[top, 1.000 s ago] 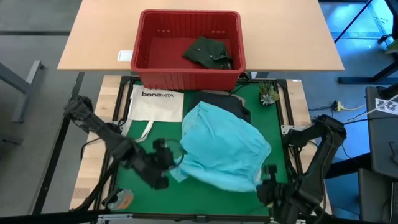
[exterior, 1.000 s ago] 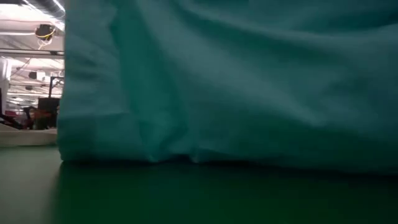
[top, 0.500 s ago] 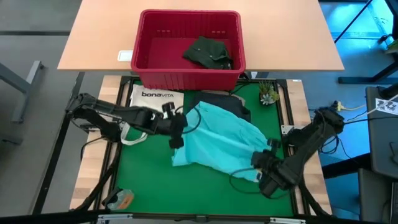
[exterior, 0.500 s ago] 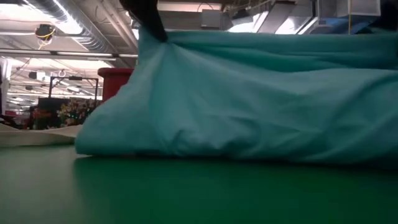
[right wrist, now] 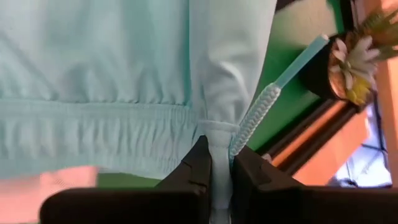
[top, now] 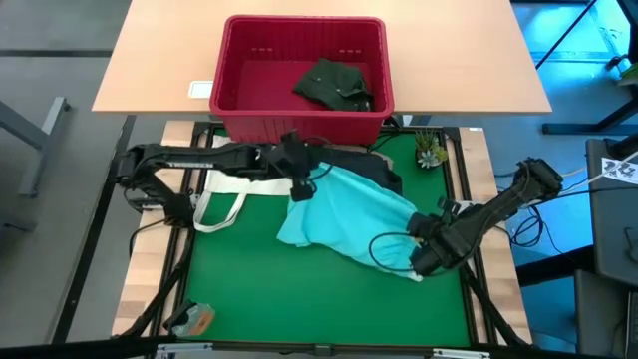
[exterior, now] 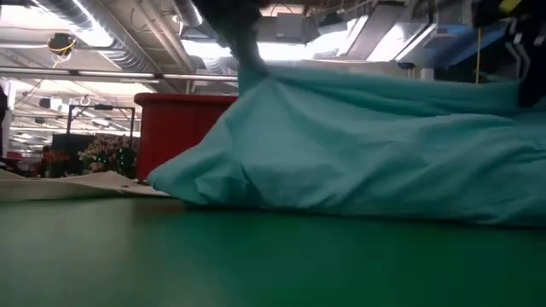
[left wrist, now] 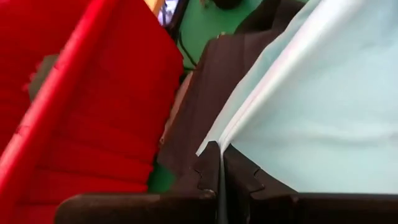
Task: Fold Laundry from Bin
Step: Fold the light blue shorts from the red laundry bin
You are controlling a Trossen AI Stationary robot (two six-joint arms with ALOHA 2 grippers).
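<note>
We take the red bin as our landmark. It stands on the light wooden table, and inside it, toward its right side, lies a dark green garment.

Just in front of the bin begins the green mat. On the mat we see the light turquoise garment, stretched between the two arms. The left end effector is just in front of the bin's front wall, and its fingers are closed tightly on an edge of the turquoise cloth; in the left wrist view the cloth passes between the two dark fingers, with the red wall of the bin just beside them. The right end effector is farther from the bin, to the front right of it, and it pinches the elastic waistband of the same garment. In the right wrist view the waistband enters between the narrow fingers, and a turquoise drawstring hangs next to them.

Under the turquoise garment, close to the bin's front wall, we see a dark grey garment. The white "bonaVITA" tote bag lies in front of the bin's left corner, and a small potted plant stands in front of its right corner.

In the low view the turquoise cloth rises like a tent, with the bin behind it.
</note>
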